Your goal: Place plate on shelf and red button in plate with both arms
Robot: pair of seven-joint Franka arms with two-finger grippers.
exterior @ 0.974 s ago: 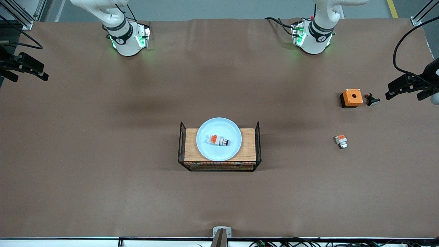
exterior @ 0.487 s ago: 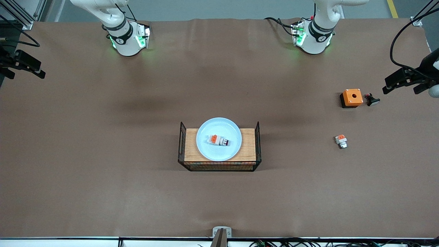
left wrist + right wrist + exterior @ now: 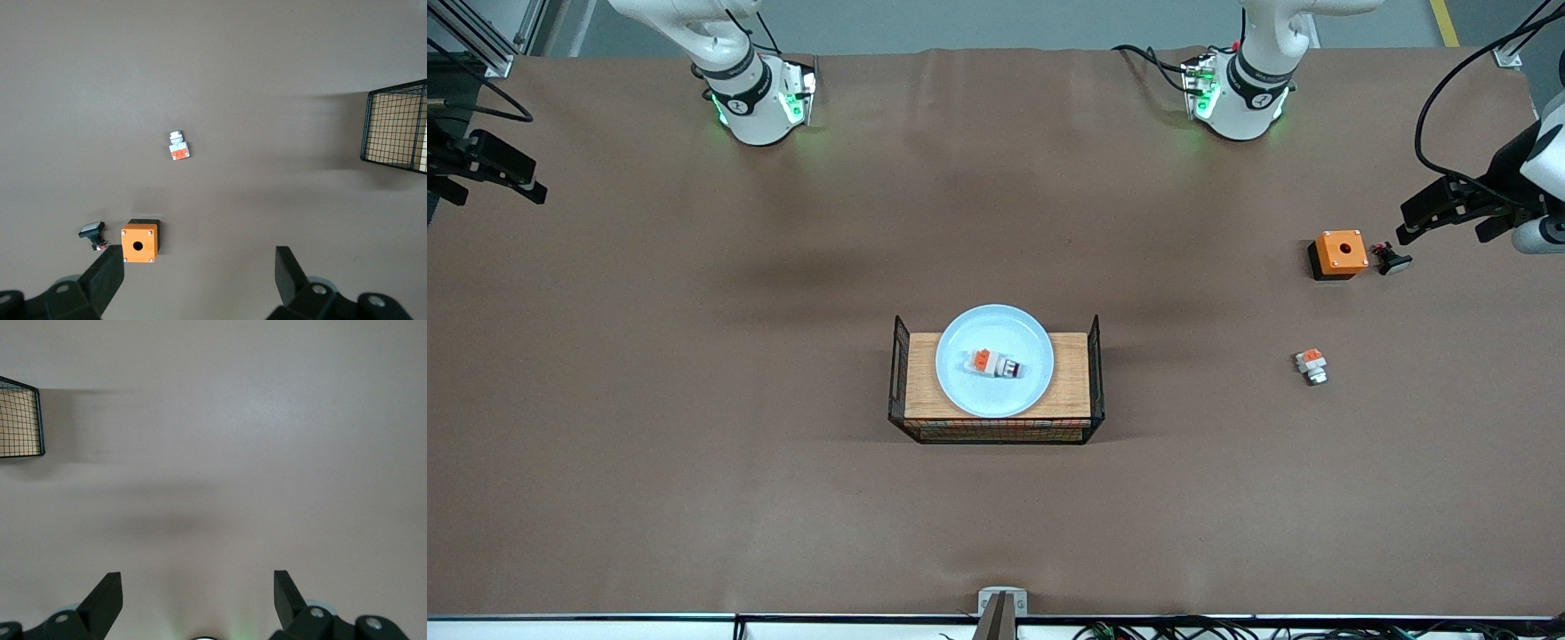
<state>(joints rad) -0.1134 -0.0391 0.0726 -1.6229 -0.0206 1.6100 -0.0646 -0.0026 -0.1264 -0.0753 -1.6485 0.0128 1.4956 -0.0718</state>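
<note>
The light blue plate lies on a wooden board inside a black wire basket at the table's middle. The red button lies on its side in the middle of the plate, its dark red cap toward the left arm's end. My left gripper hangs open and empty over the table's left-arm end, beside the orange box; its open jaws show in the left wrist view. My right gripper is open and empty over the table's right-arm end, and it also shows open in the right wrist view.
An orange box with a round hole and a small black part lie near the left gripper, also seen in the left wrist view as the box. A similar button with a grey-white end lies nearer the front camera.
My left gripper has drifted toward the orange box. My right gripper has barely moved. The plate and button have not moved.
</note>
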